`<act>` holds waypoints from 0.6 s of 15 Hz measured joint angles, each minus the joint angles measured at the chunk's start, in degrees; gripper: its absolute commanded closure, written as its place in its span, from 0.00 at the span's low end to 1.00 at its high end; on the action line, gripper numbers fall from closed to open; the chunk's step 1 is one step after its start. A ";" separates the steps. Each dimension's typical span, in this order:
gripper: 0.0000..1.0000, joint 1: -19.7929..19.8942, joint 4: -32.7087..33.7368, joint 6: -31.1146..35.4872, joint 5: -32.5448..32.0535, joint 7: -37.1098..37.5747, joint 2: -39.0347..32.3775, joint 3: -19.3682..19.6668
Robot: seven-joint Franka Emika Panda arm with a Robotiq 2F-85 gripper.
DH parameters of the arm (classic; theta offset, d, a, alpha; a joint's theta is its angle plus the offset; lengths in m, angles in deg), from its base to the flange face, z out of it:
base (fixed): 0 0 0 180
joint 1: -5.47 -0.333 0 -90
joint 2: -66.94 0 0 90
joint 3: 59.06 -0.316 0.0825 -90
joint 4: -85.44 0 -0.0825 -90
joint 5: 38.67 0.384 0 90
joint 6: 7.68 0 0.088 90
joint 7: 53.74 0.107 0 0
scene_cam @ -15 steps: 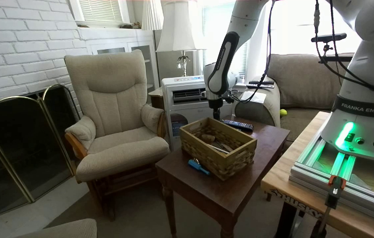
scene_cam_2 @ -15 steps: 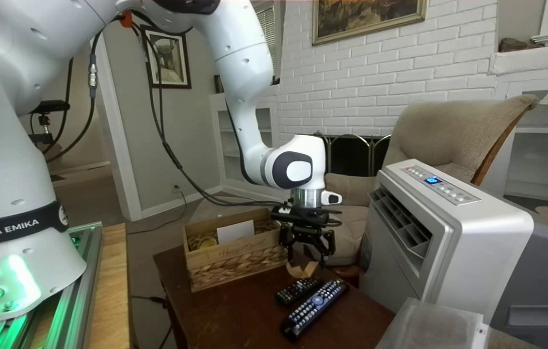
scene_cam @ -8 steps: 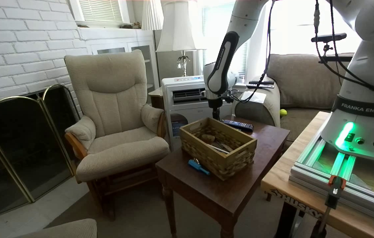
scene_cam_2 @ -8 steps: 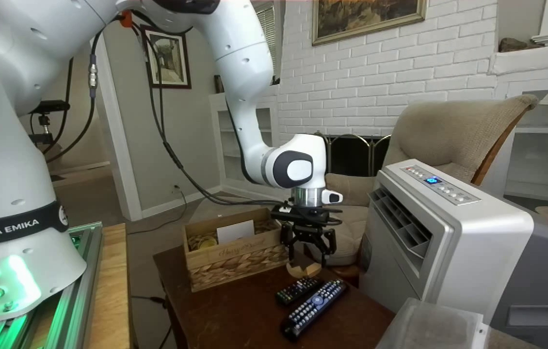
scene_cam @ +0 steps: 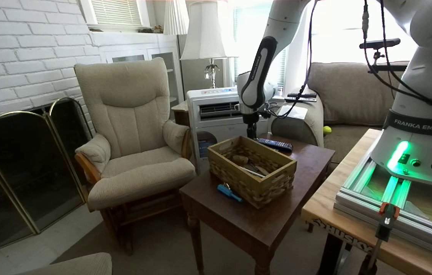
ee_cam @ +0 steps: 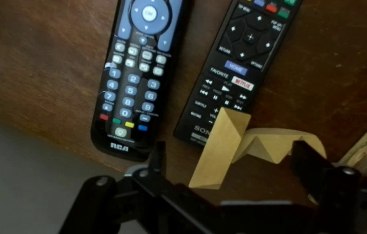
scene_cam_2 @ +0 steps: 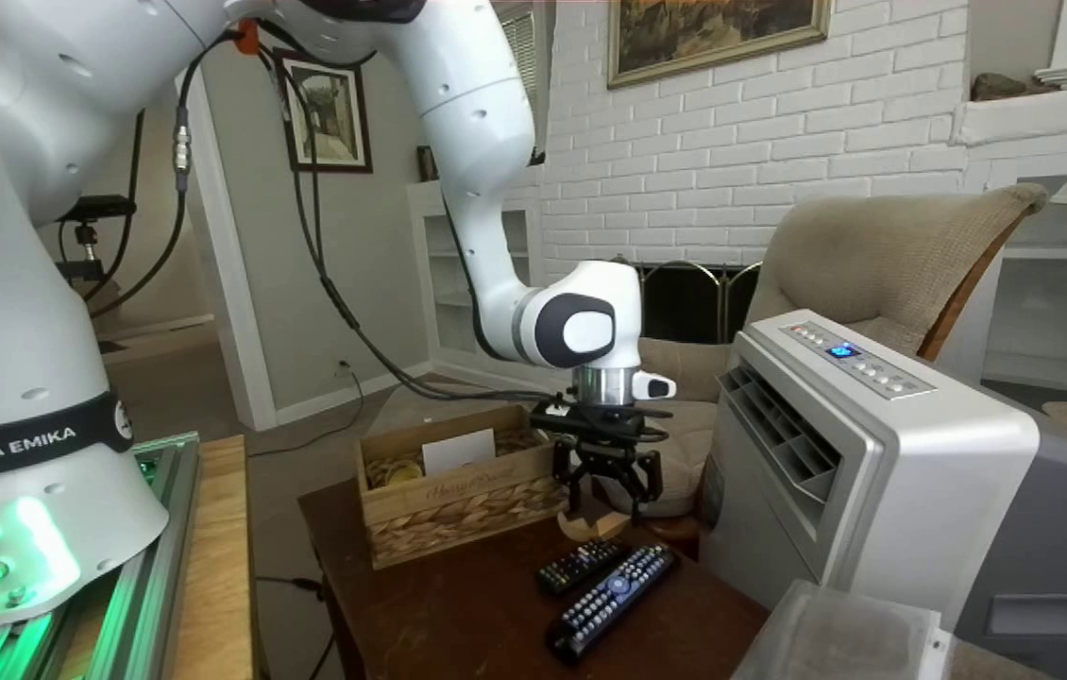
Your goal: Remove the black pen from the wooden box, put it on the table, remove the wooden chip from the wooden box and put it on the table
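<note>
Gripper (scene_cam_2: 605, 510) spread beside wooden box (scene_cam_2: 463, 515)

The two fingers (ee_cam: 157, 159) stand well apart, pointing down over tan, angular pieces (ee_cam: 215, 156) on the table (scene_cam: 265, 223); whether they touch them, I cannot tell. A flat strip among these pieces overlaps the end of the shorter remote (ee_cam: 199, 104) in the wrist view, and a curved, faceted part lies just beside the strip. Next to that remote is the longer remote (ee_cam: 128, 94), its RCA end close to the tabletop edge that faces the boxy air unit (scene_cam_2: 939, 491).

The wooden box sits upright across the tabletop, its woven wall just past one finger in the wrist view. Inside it, in an exterior view, are a brown lump (scene_cam: 240, 159) and a thin pale strip (scene_cam: 252, 172). A white rectangle (scene_cam_2: 458, 451) also shows inside. A small blue item (scene_cam: 229, 193) lies between the box and the tabletop's near edge, toward the left corner. The black pen I cannot make out; which item is the wooden chip, I cannot tell.
</note>
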 measured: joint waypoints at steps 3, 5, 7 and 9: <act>0.56 -0.13 0.00 0.00 0.00 1.84 -0.02 0.00; 0.70 -0.32 0.00 0.00 0.00 2.65 -0.05 0.00; 0.84 -0.40 0.00 0.00 0.00 3.10 -0.05 0.00; 0.98 -0.37 0.00 0.00 0.00 3.21 -0.05 0.05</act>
